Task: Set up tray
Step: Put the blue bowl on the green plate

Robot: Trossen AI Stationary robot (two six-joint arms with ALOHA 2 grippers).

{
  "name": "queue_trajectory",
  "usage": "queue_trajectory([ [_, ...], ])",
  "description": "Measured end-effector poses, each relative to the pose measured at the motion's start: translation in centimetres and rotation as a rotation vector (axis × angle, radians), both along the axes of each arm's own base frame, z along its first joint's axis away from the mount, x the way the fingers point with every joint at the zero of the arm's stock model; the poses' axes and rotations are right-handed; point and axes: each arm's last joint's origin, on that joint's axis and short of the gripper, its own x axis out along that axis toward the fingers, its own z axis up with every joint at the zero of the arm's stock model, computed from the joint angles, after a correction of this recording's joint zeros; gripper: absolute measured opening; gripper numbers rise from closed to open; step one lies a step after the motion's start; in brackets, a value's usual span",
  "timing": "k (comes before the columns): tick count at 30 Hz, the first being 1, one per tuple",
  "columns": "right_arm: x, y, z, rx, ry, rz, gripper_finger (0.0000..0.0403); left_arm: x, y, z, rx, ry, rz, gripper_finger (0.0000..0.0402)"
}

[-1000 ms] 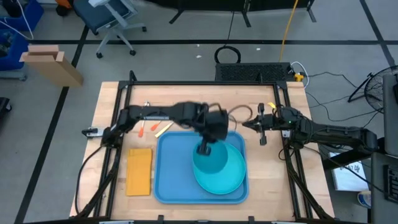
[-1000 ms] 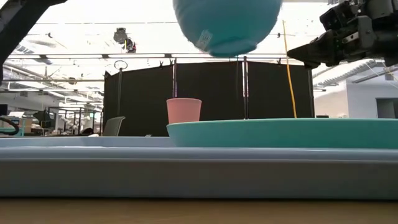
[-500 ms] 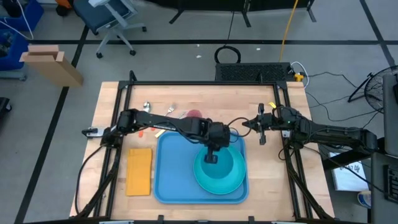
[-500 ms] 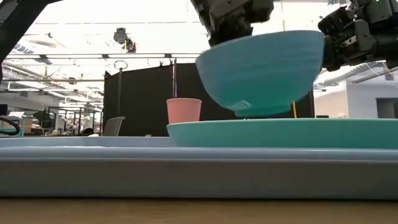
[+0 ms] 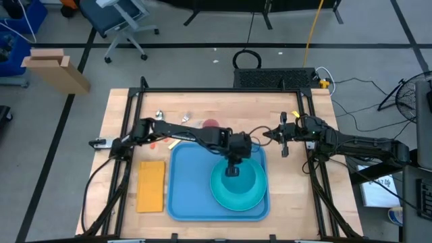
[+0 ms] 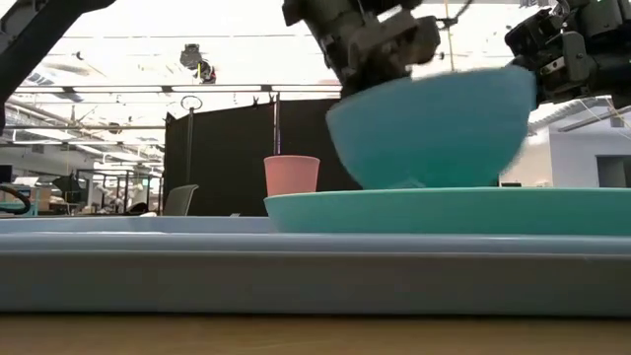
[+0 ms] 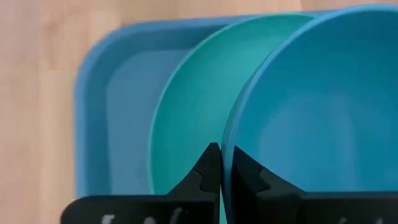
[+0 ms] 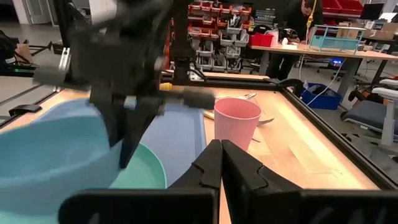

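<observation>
A teal bowl [image 6: 429, 128] sits low over the round teal plate [image 6: 444, 209], its base hidden behind the plate's rim. The plate lies in the right half of the large light-blue tray [image 5: 189, 192]. My left gripper [image 5: 231, 169] reaches over the tray from the left and is shut on the bowl [image 7: 311, 112]. My right gripper [image 5: 280, 140] hovers shut beyond the tray's far right corner, holding nothing. A pink cup [image 5: 211, 123] stands upright on the table behind the tray. My left gripper grips the bowl's rim [image 7: 229, 140] on its far left side, one finger inside the bowl and one outside. The fingers [image 6: 370, 54] come from above, pointing down. The bowl is tilted, its right side higher than its left; whether its base touches the plate, I cannot tell.
A yellow-orange napkin [image 5: 151, 185] lies left of the tray. Cutlery [image 5: 160, 116] and small orange and yellow items [image 5: 177, 140] lie along the far left of the table. Black frame rails [image 5: 314, 169] run along both sides. Bare wood shows right of the tray.
My left gripper has come down toward the plate and a little toward the table's right, carrying the bowl. The bowl was high with its underside showing, then tilted above the plate; now it is low over the plate but still tilted.
</observation>
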Motion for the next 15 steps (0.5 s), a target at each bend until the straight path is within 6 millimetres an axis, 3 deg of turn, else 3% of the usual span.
queue_trajectory([
  [3,0.0,0.0,-0.1,0.002,0.008,0.0,0.0,0.2,-0.1,-1.0,-0.011,0.025,-0.023,0.0007],
  [15,0.1,-0.1,-0.3,0.007,0.023,-0.005,0.0,0.5,-0.8,-1.7,-0.052,0.019,-0.079,0.0007],
])
